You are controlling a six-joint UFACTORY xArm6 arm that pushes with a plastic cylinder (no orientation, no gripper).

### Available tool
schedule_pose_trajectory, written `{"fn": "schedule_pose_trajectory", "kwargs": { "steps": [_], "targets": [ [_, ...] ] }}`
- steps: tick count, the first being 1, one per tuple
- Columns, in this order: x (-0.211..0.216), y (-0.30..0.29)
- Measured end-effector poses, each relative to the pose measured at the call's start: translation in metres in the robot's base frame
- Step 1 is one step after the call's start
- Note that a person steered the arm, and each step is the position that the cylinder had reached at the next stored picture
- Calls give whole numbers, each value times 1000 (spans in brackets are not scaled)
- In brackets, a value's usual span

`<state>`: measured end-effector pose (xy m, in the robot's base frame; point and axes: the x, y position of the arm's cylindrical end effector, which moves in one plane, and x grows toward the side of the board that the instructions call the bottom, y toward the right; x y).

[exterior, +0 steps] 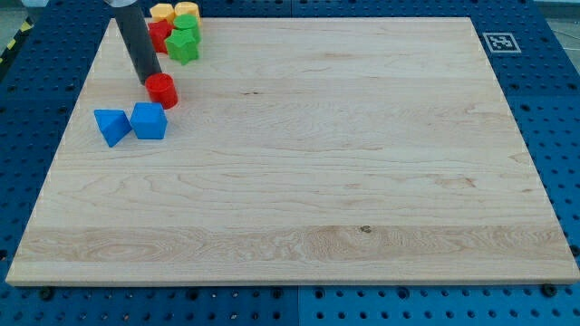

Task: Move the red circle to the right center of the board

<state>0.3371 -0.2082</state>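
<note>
No jaws on this rig at all, just a straight dark rod, and my tip (pixel 149 80) sits right against the upper-left side of the red round block (pixel 163 91) near the wooden board's (pixel 317 163) top-left corner. Just below it, two blue blocks, a wedge-like one (pixel 111 125) and a cube (pixel 149 120), sit side by side. Further up there's a tight cluster: orange (pixel 162 13), yellow (pixel 187 10), another red (pixel 159 36), and green blocks (pixel 183 42).

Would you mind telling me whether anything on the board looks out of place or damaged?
Nothing stands out. All blocks crowd the view's top left, my tip touches the red circle, and the board looks undamaged.
</note>
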Motion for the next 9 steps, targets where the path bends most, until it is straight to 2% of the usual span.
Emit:
{"fn": "schedule_pose_trajectory", "kwargs": {
  "steps": [1, 2, 5, 9],
  "targets": [
    [15, -18],
    [31, 15],
    [31, 219],
    [36, 448]
  ]
}}
